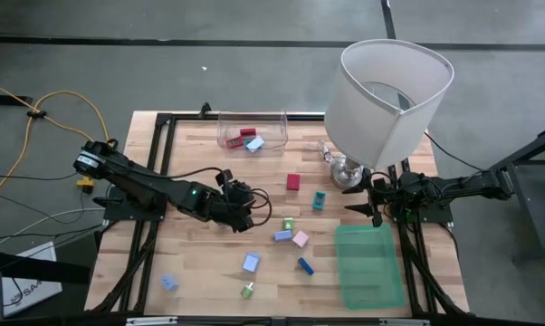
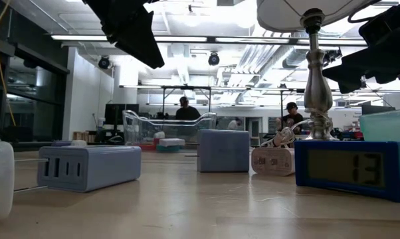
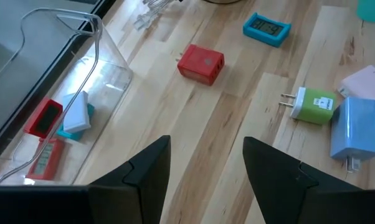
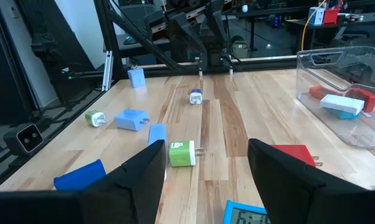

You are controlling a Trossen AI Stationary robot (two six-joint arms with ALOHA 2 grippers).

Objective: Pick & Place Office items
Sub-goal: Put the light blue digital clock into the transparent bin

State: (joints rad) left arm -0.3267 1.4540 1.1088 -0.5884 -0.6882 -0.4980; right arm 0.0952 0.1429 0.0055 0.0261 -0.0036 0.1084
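Over table centre, left gripper (image 1: 254, 210) w/ fingers (image 3: 144, 174) apart, empty; right gripper (image 1: 361, 201) likewise, beside lamp (image 1: 390, 100).

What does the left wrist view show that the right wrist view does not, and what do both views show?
Only the left wrist view shows the open left gripper. Only the right wrist view shows the blue block near the table's edge, the small blue item far off, and the open right gripper. Both show the clear bin and the red block.
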